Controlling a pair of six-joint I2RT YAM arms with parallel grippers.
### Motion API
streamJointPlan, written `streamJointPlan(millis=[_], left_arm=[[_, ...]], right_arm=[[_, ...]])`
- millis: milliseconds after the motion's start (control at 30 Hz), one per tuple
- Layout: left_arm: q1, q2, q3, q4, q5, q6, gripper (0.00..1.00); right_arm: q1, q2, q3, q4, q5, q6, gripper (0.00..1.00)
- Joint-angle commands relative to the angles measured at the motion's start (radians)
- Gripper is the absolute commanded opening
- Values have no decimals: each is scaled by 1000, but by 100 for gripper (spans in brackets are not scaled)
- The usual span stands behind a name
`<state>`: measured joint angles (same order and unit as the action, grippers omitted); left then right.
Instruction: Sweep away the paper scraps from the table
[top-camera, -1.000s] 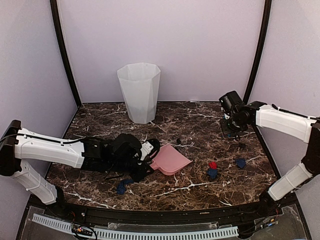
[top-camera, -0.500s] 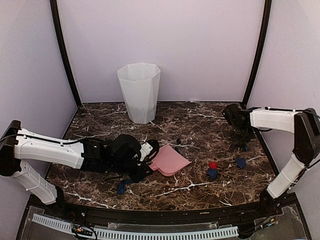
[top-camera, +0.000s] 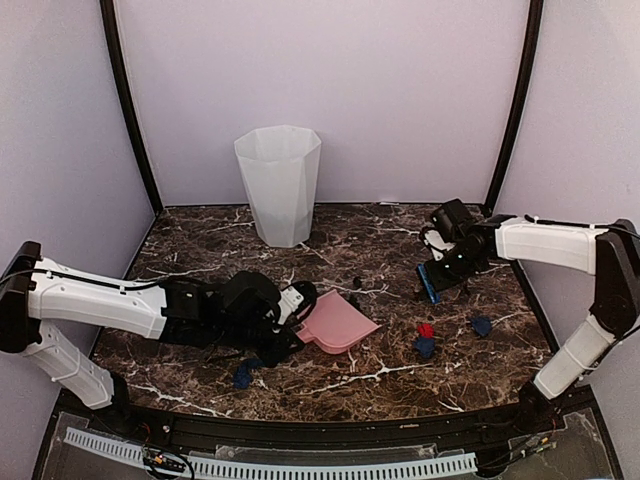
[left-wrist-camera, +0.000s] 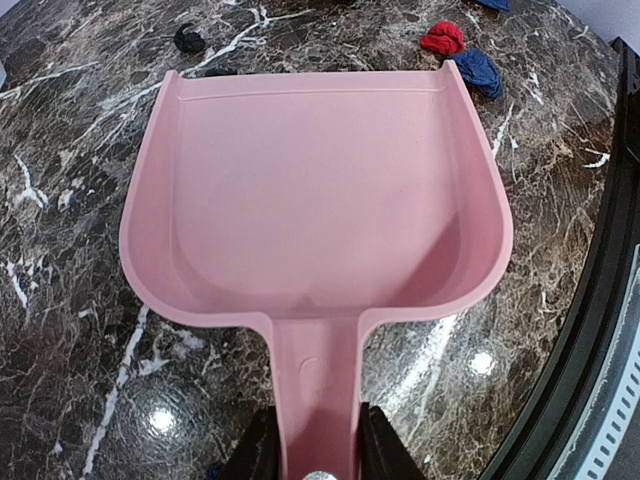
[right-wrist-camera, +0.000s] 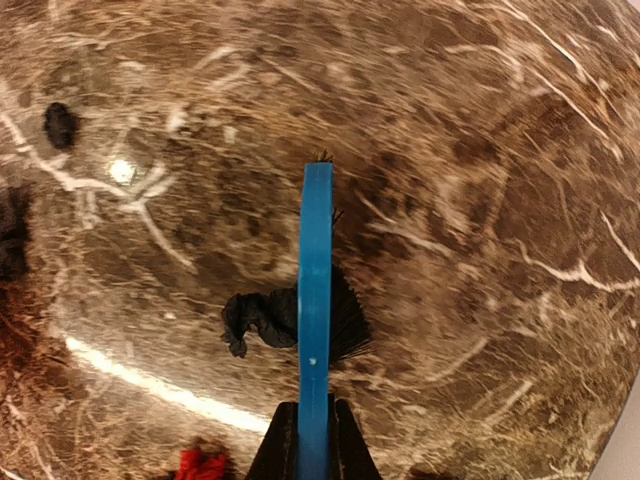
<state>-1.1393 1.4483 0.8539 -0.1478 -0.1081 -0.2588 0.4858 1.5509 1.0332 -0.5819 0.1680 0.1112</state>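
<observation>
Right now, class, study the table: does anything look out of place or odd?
Yes: crumpled paper scraps lie loose on the table: a red wad and a blue wad right of the pink dustpan, a navy wad near the front left. The dustpan holds nothing.

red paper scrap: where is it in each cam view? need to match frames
Top external: red scrap right of centre, beside a navy scrap, right of the pink dustpan.
Left wrist: top edge, past the dustpan's far right corner, navy scrap beside it.
Right wrist: bottom edge, cut off, left of the blue brush.
Shared landmark: the marble table; navy scrap in the first two.
</observation>
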Motion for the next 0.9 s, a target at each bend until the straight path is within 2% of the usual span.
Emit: streamJointPlan(millis=[0,233,467,533,633,700,767,867], left_arm=[[-7,-65,-35,2,-12,-24,0],[-16,-159,-60,-96,-69,-65,0],[-19,-214,-55,-200,-94,-95,0],[-20,-222,-50,-239,-106,-101,0],[-31,-202,-27,-258,-97,-101,0],[-41,-178,-2,-284,-98,-103,0],[-49,-159,16,-307,-108,-106,0],[-58,-137,31,-329,-100,-111,0]], right_arm=[[65,63,39,62,-203,-33,0],[124,102,84,153,-352,-64,0],[125,-8,35,291,-418,-47,0],[123,-44,17,327,-364,-38,0],[123,-62,10,342,-148,-21,0],[123,-49,24,339,-56,-31,0],[123,-23,48,341,-12,-55,0],[125,29,85,370,-28,-116,0]])
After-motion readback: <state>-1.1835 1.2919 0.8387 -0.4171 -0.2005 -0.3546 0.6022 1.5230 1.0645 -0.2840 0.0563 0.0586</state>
